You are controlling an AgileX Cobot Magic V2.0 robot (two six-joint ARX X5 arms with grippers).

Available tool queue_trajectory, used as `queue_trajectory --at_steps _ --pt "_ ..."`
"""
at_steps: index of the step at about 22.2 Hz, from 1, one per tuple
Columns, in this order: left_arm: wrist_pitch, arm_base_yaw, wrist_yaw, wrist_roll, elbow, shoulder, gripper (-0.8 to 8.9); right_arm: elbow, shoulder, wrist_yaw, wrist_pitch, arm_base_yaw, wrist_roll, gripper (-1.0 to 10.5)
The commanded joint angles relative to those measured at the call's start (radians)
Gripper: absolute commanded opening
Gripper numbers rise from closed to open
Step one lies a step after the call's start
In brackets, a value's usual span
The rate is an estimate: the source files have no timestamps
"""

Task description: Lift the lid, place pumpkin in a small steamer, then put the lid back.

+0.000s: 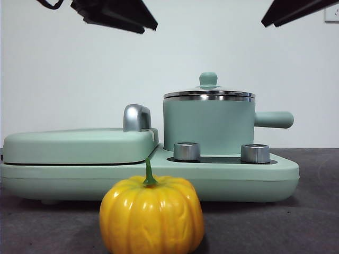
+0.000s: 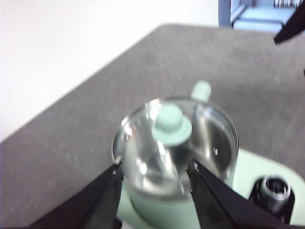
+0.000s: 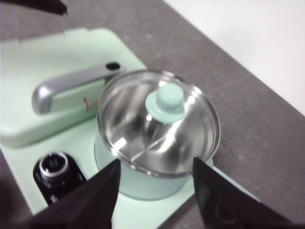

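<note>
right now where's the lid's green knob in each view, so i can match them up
Front view: the knob tops the lid, right of centre, above the small steamer.
Left wrist view: the knob is at centre, above the open left tool.
Right wrist view: the knob is at centre, above the open right tool.
Shared landmark: the steamer's steel rim.
</note>
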Motion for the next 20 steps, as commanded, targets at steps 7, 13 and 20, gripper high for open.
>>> queue_trajectory --at_steps 7,13,20 --pt "0.153 -0.025 0.002 -0.116 0.024 0.122 2.23 0.015 -0.02 -0.001 0.034 0.006 0.154 2.4" --pt "0.298 -0.054 0.002 -0.191 0.027 0.236 2.22 0.015 -0.026 -0.001 0.042 0.006 0.188 2.4" --pt "0.328 -0.089 0.002 -0.198 0.09 0.351 2.22 0.015 -0.027 -0.001 0.05 0.006 0.19 2.4"
